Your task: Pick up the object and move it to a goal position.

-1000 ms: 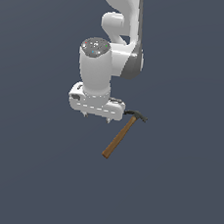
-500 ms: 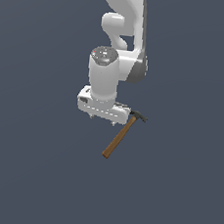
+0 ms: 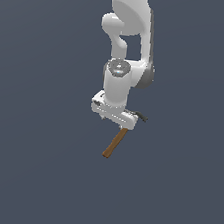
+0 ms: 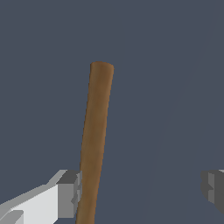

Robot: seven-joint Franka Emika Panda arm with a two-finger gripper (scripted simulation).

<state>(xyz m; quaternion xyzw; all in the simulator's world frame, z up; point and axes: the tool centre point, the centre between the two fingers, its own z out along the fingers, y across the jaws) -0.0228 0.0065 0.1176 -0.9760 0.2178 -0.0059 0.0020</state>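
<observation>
The object is a small claw hammer. Its brown wooden handle (image 3: 115, 143) lies slanted on the dark floor, and its dark grey head (image 3: 141, 117) pokes out at the exterior view's right of the hand. My gripper (image 3: 114, 119) hangs right over the head end of the handle and hides part of it. In the wrist view the handle (image 4: 96, 135) runs between the fingers, close beside one grey fingertip (image 4: 70, 194), while the other fingertip (image 4: 213, 186) is far from it. The gripper (image 4: 142, 190) is open and holds nothing.
A plain dark grey-blue floor (image 3: 38, 174) spreads all around the hammer. The white arm (image 3: 131, 27) rises above the gripper. No other object shows.
The gripper has moved toward the exterior view's right and a little lower, from beside the hammer to over its head end. The hammer has not moved.
</observation>
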